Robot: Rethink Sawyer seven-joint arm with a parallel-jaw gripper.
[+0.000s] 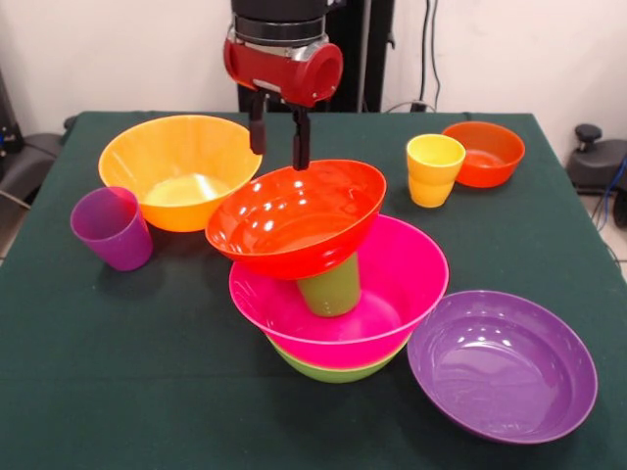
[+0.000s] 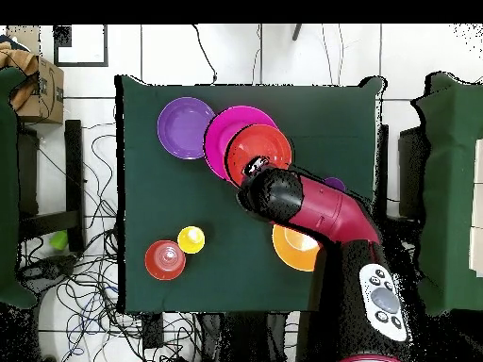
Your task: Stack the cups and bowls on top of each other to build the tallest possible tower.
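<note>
The tower stands mid-table: a lime green bowl [image 1: 333, 370] at the bottom, a pink bowl [image 1: 407, 274] in it, and a green cup [image 1: 333, 289] upright in the pink bowl. A large red-orange bowl [image 1: 294, 220] rests tilted on the cup. My gripper [image 1: 279, 147] hangs open and empty just above that bowl's far rim. In the overhead view the gripper [image 2: 253, 170] sits at the edge of the red-orange bowl [image 2: 264, 146], which covers part of the pink bowl [image 2: 222, 132]. The yellow cup [image 1: 434, 168] stands upright on the table at back right.
A small red-orange bowl [image 1: 485, 152] sits beside the yellow cup. A large orange bowl [image 1: 179, 168] and a purple cup [image 1: 113, 227] are at the left. A purple bowl [image 1: 502, 364] lies at the front right, touching the pink bowl. No blue bowl shows.
</note>
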